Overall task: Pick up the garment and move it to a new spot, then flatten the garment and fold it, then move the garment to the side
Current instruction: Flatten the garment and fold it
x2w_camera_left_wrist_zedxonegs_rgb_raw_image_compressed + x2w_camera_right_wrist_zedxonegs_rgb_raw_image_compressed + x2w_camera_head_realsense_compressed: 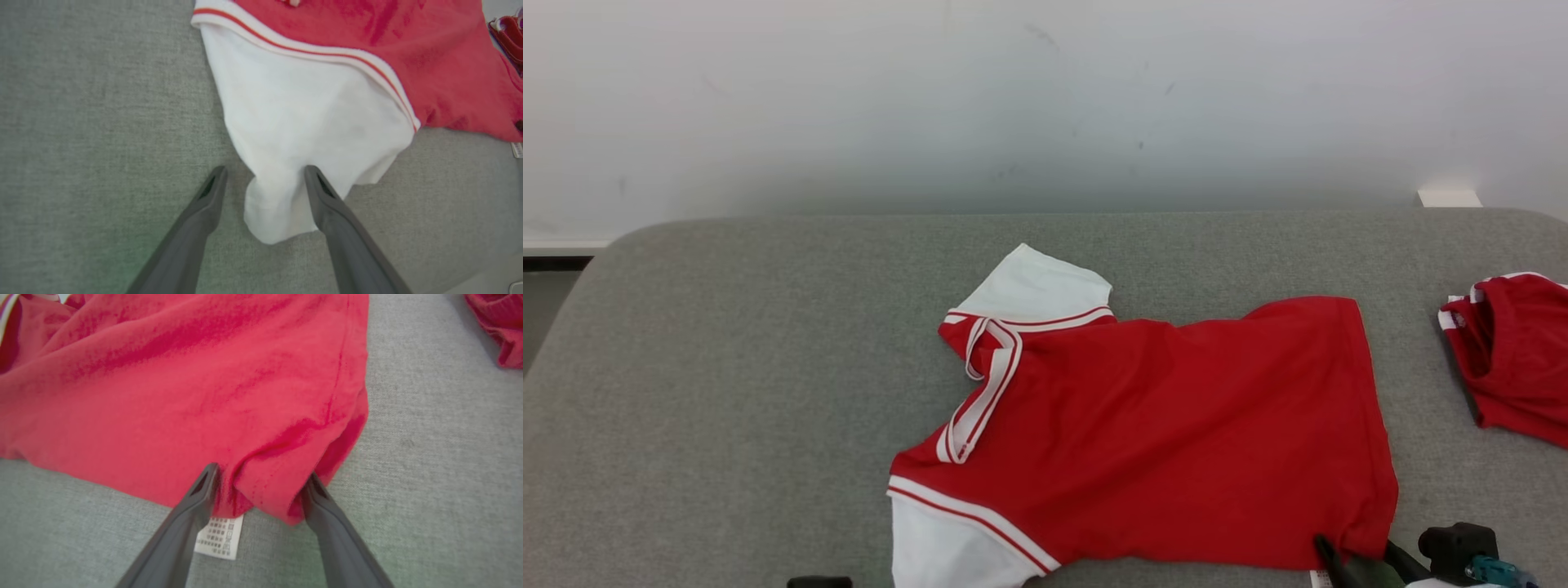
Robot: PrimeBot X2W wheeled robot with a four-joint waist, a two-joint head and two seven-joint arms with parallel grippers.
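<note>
Fabric is being bracketed at both near corners: the garment [1168,433] is lying spread on the grey padded surface [727,367], its long axis running across the robot from the collar [984,384] on the left to the hem [1376,416] on the right. The left gripper [265,169] is being held with its fingers wide apart, nothing clamped, and the bunched end of the white sleeve [310,114] is being straddled by them. The right gripper [261,472] is being held equally wide and empty, with the puckered hem corner [278,486] sitting between its fingers and the care label [218,537] peeping out beneath one of them. Each arm is thus being given the corner on its own side, so a closing pinch is judged to be all that is being called for before lifting. Open room is being offered across the bare left of the surface and beyond the cloth's far edge; on the right it is being narrowed by a second red garment [1515,359] lying well apart from the hem, where a drag is judged to be risking a tangle
</note>
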